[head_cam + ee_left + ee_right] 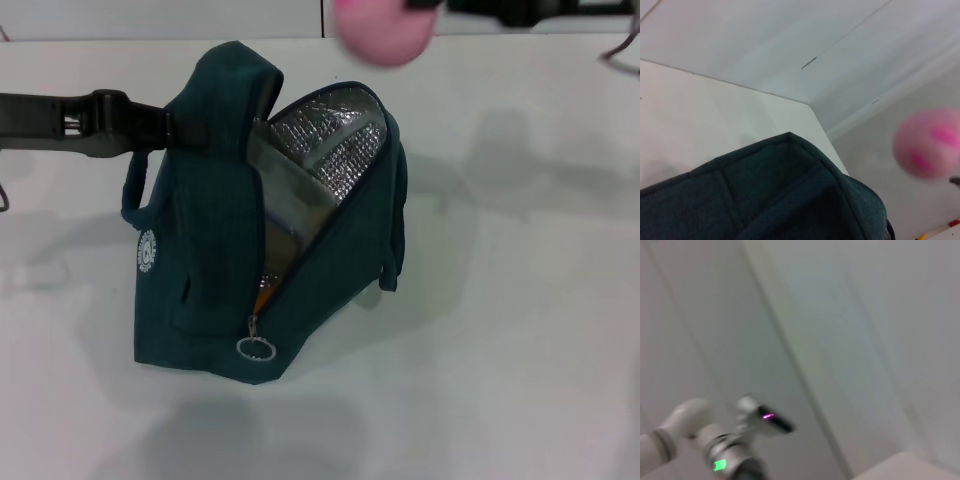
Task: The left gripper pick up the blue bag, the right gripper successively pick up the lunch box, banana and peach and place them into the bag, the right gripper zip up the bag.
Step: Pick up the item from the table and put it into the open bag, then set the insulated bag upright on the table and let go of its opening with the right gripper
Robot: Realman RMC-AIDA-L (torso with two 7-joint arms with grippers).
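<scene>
A metal zipper ring [256, 347] is seen nearest the camera in the head view, hanging at the lower front corner of the blue bag [210, 260]. The bag stands on the white table [500, 350], its base resting on the surface and its top lifted toward the robot's left. The zipper is undone along the slanted front edge, and the opening is held apart. Inside, a silver foil lining [335, 140] is exposed at the upper part of the opening, and a pale, box-like item [285, 205] is seen lower down; a small orange patch shows near the bottom of the slot, and its identity cannot be told. A round white logo patch [147, 250] is fixed to the side panel facing the robot's left.

The left gripper [135, 122] is located at the upper left corner of the bag, and its jaws are closed on the bag fabric there. In the left wrist view, the dark bag fabric [780, 195] fills the lower area.

Farther back, at the top edge of the head view, the pink peach [385, 30] is held above the table, beyond the bag opening and apart from it. The right gripper [425, 4] is closed around the peach, only partly in view. The peach [930, 142] also appears in the left wrist view, in mid-air.
</scene>
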